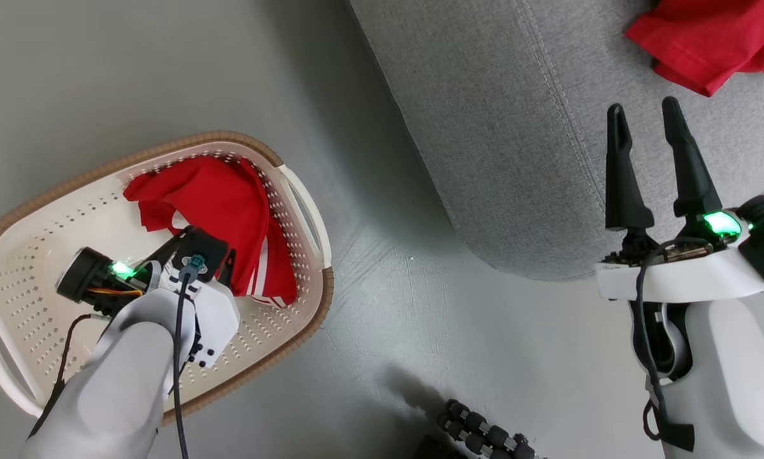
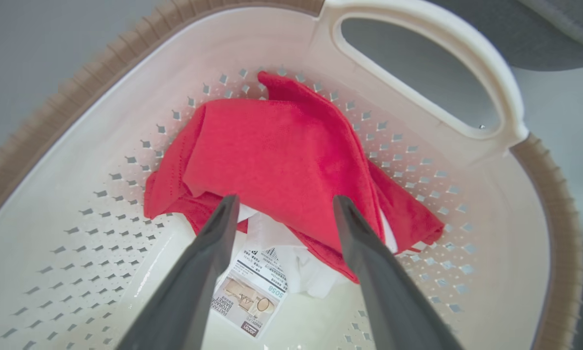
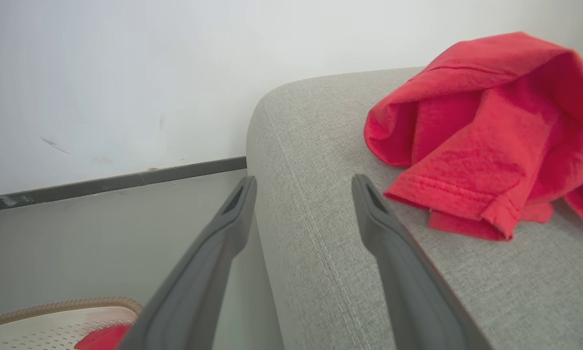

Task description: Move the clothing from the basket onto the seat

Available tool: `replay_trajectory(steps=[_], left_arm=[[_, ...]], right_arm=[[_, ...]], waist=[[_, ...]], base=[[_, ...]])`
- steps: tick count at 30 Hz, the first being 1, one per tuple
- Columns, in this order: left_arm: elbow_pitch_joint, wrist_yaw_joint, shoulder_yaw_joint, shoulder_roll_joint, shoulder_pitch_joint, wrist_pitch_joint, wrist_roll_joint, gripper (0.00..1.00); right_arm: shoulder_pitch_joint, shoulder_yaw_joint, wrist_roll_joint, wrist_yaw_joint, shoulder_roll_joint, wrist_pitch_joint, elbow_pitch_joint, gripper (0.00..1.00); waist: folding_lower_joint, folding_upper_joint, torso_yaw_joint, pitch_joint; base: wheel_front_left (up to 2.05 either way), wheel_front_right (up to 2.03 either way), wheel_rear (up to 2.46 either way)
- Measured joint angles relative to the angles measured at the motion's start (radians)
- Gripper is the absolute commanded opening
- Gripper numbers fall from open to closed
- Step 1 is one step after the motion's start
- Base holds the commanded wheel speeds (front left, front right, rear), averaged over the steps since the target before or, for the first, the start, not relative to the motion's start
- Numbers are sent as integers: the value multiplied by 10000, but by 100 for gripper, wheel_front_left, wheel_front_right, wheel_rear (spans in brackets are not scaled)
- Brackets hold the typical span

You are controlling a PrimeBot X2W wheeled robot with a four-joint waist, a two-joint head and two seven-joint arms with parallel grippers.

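A red garment with white stripe trim lies crumpled in the cream perforated basket on the floor at the left. My left gripper reaches down into the basket, open, its fingers straddling the near edge of the red garment without closing on it. A second red garment lies on the grey sofa at the upper right. My right gripper hovers open over the sofa's front edge, with the red garment to its right and nothing between its fingers.
A label sticker lies on the basket floor between my left fingers. The basket's white handle faces the sofa. Grey floor separates basket and sofa. A dark ribbed part of the robot's base shows at the bottom. A white wall stands behind.
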Motion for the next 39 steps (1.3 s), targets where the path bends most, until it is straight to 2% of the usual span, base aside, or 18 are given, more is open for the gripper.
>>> replay_trajectory(steps=[5,11,16,25,39], left_arm=[[199,21,293,-25,-37,148,-236,100],[399,165,1049,-470,-255,316,-1179,100],[575,163,1300,-522,-549,516,-1436,100],[892,165,1373,-554,-836,865,-1488,100],[1363,12,1695,-1160,-1275,1250,-2201,100]], right_arm=[[-148,21,81,0,0,-13,-38,100],[-149,-4,82,0,0,-25,-52,100],[-156,-48,81,0,0,-25,-71,100],[-171,-52,81,0,2,-27,-134,100],[-353,-77,48,0,2,-27,-184,100]], waist=[[0,0,-48,170],[0,0,-72,349],[0,0,-65,480],[0,0,-30,639],[0,0,27,756]], base=[[0,0,0],[0,0,0],[0,0,0],[0,0,0],[0,0,0]])
